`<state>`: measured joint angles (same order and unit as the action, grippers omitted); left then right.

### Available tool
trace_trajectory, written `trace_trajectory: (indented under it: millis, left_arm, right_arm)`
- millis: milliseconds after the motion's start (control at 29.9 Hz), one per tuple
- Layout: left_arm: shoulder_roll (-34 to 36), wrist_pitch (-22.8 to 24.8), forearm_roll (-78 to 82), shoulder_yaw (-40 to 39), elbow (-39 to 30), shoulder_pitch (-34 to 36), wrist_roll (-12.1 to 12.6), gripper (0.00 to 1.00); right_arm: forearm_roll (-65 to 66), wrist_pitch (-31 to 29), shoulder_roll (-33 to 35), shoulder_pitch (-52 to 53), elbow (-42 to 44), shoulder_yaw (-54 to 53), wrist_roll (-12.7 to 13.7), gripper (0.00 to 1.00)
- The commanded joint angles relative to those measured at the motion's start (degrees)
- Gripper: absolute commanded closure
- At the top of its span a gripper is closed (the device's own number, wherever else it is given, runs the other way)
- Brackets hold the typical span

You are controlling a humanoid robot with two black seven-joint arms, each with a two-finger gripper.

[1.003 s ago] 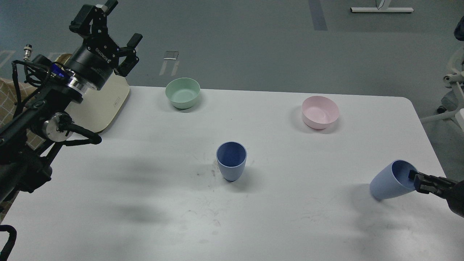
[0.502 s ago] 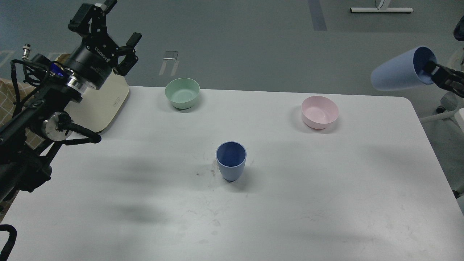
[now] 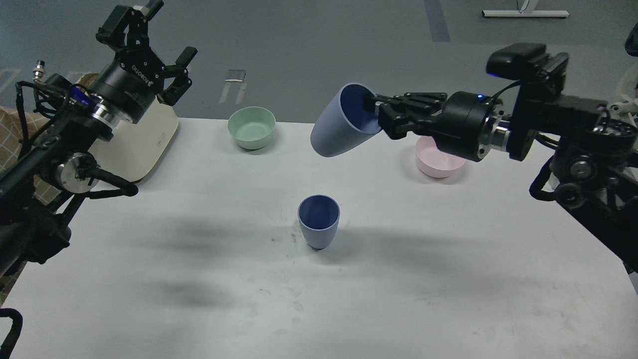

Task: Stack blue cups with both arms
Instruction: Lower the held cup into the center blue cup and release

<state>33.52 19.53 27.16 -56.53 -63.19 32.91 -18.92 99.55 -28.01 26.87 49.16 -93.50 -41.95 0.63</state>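
Observation:
One blue cup [image 3: 318, 220] stands upright on the white table [image 3: 448, 279] near the middle. My right gripper [image 3: 375, 113] is shut on the rim of the second blue cup [image 3: 339, 122] and holds it tilted in the air, mouth toward the gripper, above and slightly behind the standing cup. My left gripper [image 3: 149, 42] is open and empty, raised high at the far left, well away from both cups.
A mint-green bowl [image 3: 251, 127] sits at the back of the table, left of centre. A pink bowl [image 3: 437, 158] sits at the back right, partly behind my right arm. A cream board [image 3: 144, 144] lies at the table's left edge.
My right arm has swung the held cup from the far right edge leftward to above the table's middle. The left arm has barely moved.

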Motion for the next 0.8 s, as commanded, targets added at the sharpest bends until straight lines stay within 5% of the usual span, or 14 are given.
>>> trace_trajectory:
  millis: [0, 267, 769]
  left_arm:
    - [-0.1, 0.0, 0.0, 0.0, 0.0, 0.0, 0.1, 0.02]
    - [-0.9, -0.1, 0.0, 0.0, 0.0, 0.0, 0.1, 0.02]
    - [-1.6, -0.1, 0.1, 0.0, 0.0, 0.0, 0.1, 0.02]
  right_arm:
    - [2.5, 0.0, -1.7, 1.6, 0.2, 3.5, 0.5, 1.0]
    - [7.7, 0.0, -1.1, 3.0, -0.1, 12.6, 0.6, 1.0]
    - [10.1, 0.0, -1.2, 2.5, 0.6, 13.3, 1.3, 1.0]
